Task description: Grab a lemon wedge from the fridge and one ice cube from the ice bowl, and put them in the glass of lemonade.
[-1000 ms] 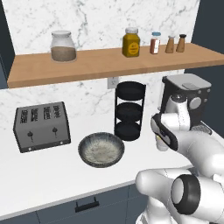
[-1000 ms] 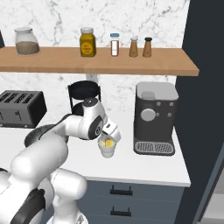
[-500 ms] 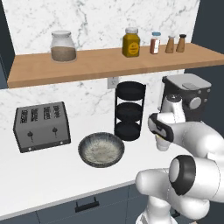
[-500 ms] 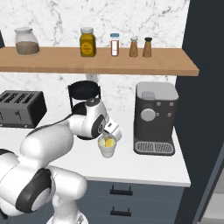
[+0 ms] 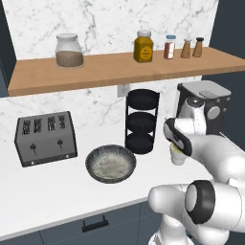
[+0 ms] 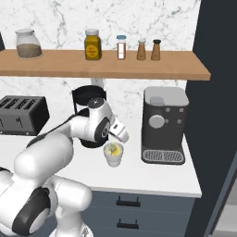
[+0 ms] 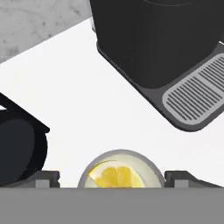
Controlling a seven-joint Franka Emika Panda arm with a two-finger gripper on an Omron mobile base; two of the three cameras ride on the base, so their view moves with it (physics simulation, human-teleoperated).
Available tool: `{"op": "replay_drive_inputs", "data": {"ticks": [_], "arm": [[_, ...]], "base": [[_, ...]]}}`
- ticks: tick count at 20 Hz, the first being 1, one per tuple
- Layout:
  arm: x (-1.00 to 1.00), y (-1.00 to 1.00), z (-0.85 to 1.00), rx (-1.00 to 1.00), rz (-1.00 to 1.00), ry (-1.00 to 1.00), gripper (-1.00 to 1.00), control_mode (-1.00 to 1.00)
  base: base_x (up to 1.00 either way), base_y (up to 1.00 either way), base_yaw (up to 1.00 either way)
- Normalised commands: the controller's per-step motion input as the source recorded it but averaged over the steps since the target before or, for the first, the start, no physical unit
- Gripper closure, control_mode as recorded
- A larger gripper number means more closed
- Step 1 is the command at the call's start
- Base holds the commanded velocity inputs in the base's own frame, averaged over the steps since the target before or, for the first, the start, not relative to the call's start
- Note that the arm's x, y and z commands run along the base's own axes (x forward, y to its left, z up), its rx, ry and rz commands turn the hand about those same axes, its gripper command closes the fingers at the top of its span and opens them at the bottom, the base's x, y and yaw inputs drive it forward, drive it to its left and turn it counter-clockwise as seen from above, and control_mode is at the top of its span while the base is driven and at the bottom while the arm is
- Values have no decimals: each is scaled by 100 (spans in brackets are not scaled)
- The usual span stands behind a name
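Note:
The glass of lemonade is a small cream cup on the white counter, in front of the black tiered rack. The yellow lemon wedge lies inside the glass. My gripper hovers just above the rim, open, with one fingertip on each side of the cup and nothing between them. In the base views the gripper sits right over the glass. Left of the rack, the ice bowl rests on the counter. The dark fridge stands at the far right.
A coffee machine stands close to the right of the glass. A toaster is at the left. Above the counter, a wooden shelf carries jars and shakers. Blue-grey drawers run below the counter edge.
The gripper has gone from shut to open above the glass. The lemon wedge it held now lies in the glass. The arm has barely moved.

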Motion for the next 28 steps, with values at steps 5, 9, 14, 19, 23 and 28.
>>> {"op": "replay_drive_inputs", "data": {"ticks": [5,9,14,19,23,28], "arm": [[-94,0,100,0,0,-76,-100,-100],[-100,-4,100,0,0,-79,-100,-100],[-100,-1,100,0,0,-75,-100,-100],[-96,0,100,0,0,-69,-100,-100],[-51,5,100,-2,0,-28,-100,-100],[-7,0,59,-1,1,29,-100,-100]], "base": [[0,0,0],[0,0,0],[0,0,0],[0,0,0],[0,0,0],[0,0,0]]}}
